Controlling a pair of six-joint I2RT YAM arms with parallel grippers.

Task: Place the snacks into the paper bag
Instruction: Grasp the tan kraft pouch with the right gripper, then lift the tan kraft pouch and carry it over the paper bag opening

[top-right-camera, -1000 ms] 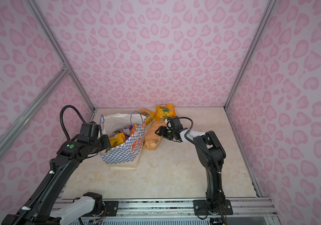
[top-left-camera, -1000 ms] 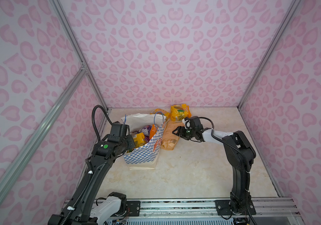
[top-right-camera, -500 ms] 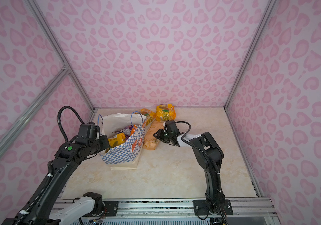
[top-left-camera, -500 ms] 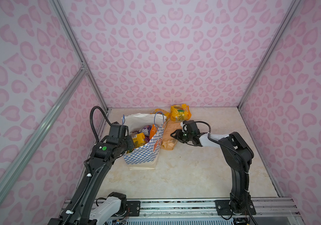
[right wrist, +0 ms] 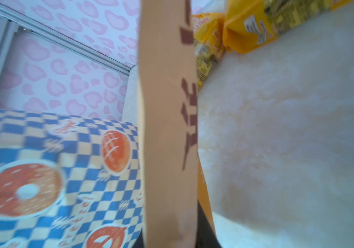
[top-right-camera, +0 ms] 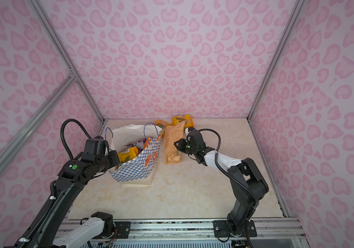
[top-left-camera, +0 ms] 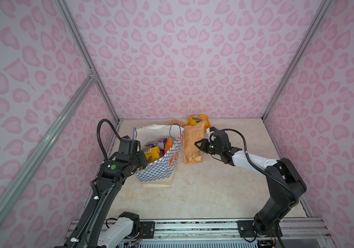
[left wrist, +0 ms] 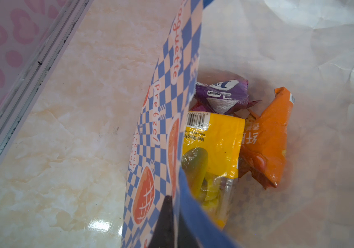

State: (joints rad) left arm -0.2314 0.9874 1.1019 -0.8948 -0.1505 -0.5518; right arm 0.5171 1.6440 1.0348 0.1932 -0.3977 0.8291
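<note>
Object in hand: a large flat tan pouch with brown printed text is shown held up off the marbled tabletop, just beside the right wall of the bag.
Receptacle: a cream paper bag with blue-and-white checked bands is seen upright, its mouth open upward.
Right gripper: the jaws are drawn in on the right-hand edge of the tan pouch, about midway along its length. In the right wrist view the pouch is seen edge-on between them. The firmness of the pinch cannot be judged.
Long axis: the pouch is held upright, parallel to the bag's wall and across the line of the jaws.
Bearing: the bag's mouth is found to the left of the right gripper and above the pouch.
Left gripper: it is pressed together on the bag's near rim, so the mouth is held spread.
Contents: a yellow packet, a purple packet and an orange packet are seen inside.
Outstanding: two yellow-orange packets are left by the back wall.
Nearer arm: the right is judged better placed, the left being occupied.
Move required: a further lift, a leftward carry and an end-first lowering are judged necessary.
</note>
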